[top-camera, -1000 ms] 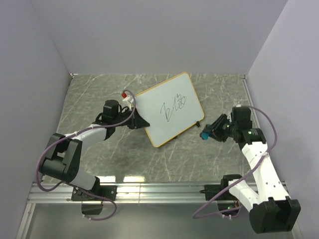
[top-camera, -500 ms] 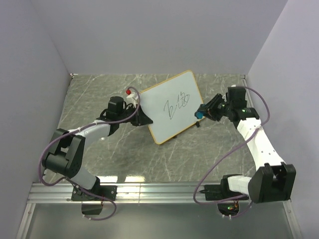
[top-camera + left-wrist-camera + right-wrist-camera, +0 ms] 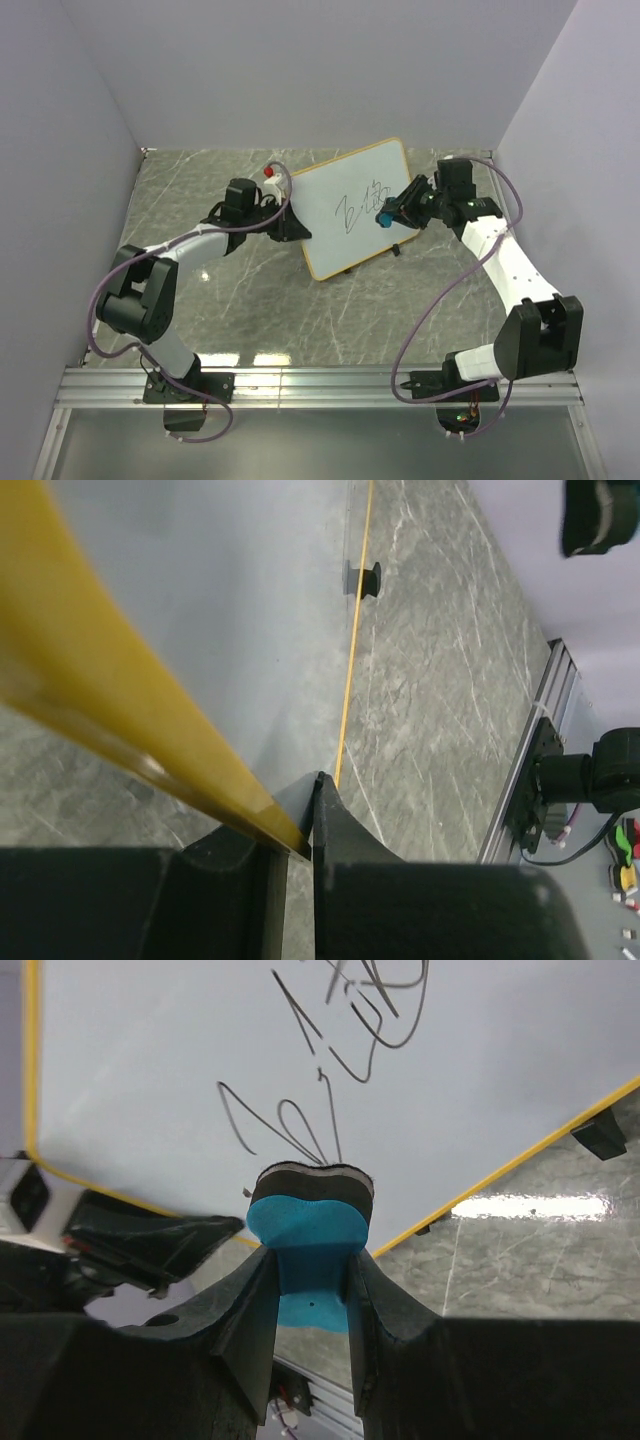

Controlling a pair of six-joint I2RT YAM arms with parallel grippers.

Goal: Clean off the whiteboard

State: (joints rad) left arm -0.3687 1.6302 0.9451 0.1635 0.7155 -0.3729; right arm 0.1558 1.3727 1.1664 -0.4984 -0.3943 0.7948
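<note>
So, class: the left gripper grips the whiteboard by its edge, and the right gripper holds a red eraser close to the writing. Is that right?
Not quite. The eraser is blue, not red, as the right wrist view shows. The rest stands: the left gripper grips the whiteboard by its edge, and the right gripper holds the eraser close to the writing.
</note>
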